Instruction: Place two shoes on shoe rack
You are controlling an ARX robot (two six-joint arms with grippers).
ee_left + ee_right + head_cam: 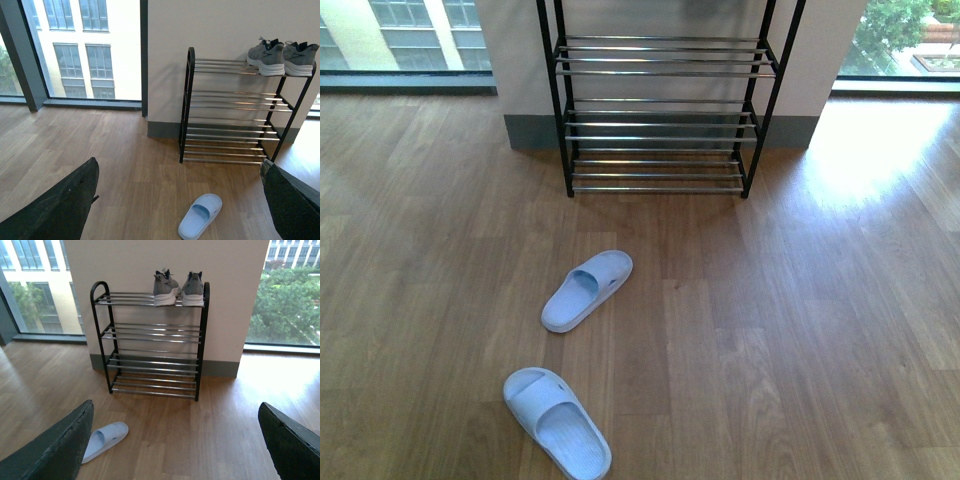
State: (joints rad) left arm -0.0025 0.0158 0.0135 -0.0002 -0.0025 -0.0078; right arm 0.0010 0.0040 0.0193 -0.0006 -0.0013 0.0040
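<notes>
**Sneakers on the top tier, both slides on the floor**

The one shoe rack (152, 332) has four tiers of chrome bars set between black side frames that are rounded at the top. Its top tier holds the pair of grey sneakers (165, 289), two shoes standing side by side and just touching, at the end toward the robot's right. The front view cuts this tier off and shows only the three lower ones.

There are two pale blue slides, and both lie sole-down on the floor (800, 330) in front of the rack, well apart from it. The farther slide (585, 290) lies at a slant roughly midway between rack and robot. The nearer slide (555, 420) lies apart from it, close to the robot, slanted the other way. Each wrist view shows only one slide, probably the farther one, though that is not certain.

The left pincer (180, 167) and the right pincer (176, 407) are both released. Each has its dark fingers spread wide, held above the floor and facing the rack, grasping nothing.

The floor is brown wood plank with a bright patch of daylight on the right. Behind the rack is a pale wall (125, 260) with grey skirting (220, 368). Tall windows flank it, with a building (90, 50) outside on the left and trees (287, 305) on the right.
</notes>
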